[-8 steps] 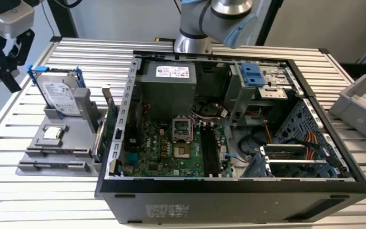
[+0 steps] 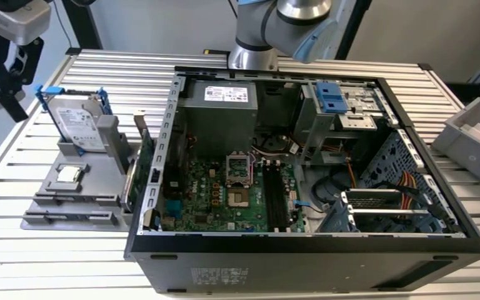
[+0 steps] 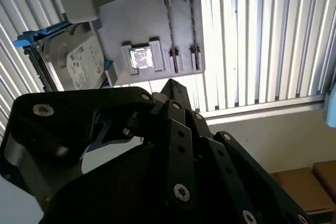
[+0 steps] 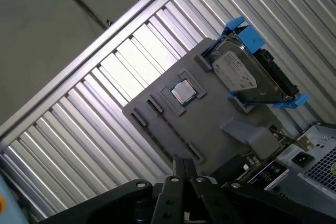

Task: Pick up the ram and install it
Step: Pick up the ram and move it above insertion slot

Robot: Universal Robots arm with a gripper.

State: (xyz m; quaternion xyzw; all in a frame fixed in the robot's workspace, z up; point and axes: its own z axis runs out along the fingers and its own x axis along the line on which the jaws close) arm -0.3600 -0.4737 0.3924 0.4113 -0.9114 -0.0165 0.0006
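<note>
An open computer case [image 2: 307,250] lies on its side on a slatted metal table [image 2: 115,69], well off to one side of the robot's gripper [image 4: 181,164]. The gripper hangs high over the grey parts tray [image 3: 134,19] beside the case. Its fingers are drawn close together with nothing between them.

Off to one side of the gripper, the tray carries a silver hard drive [image 2: 80,125] standing in its blue bracket. A small square processor chip [image 3: 140,57] sits just beyond the fingertips. Farther out on the tray are two long, narrow holders side by side.

The ram [image 3: 169,24] looks to be a thin dark strip set on edge in one of those holders. That is a judgement, since a bare groove would look much the same from here. If so, it sits beneath the gripper and a little ahead of the fingertips. It is apart from them, untouched, with only open air between.

Its long axis runs along the tray's near edge, from the exterior view's left to its right. In the first wrist view that axis lies askew to the slit between the fingers.

The black motherboard slots [image 2: 275,194] sit deep inside the case, far from the gripper on the side away from the tray. They run roughly crosswise to the strip. No part of the install appears done.
</note>
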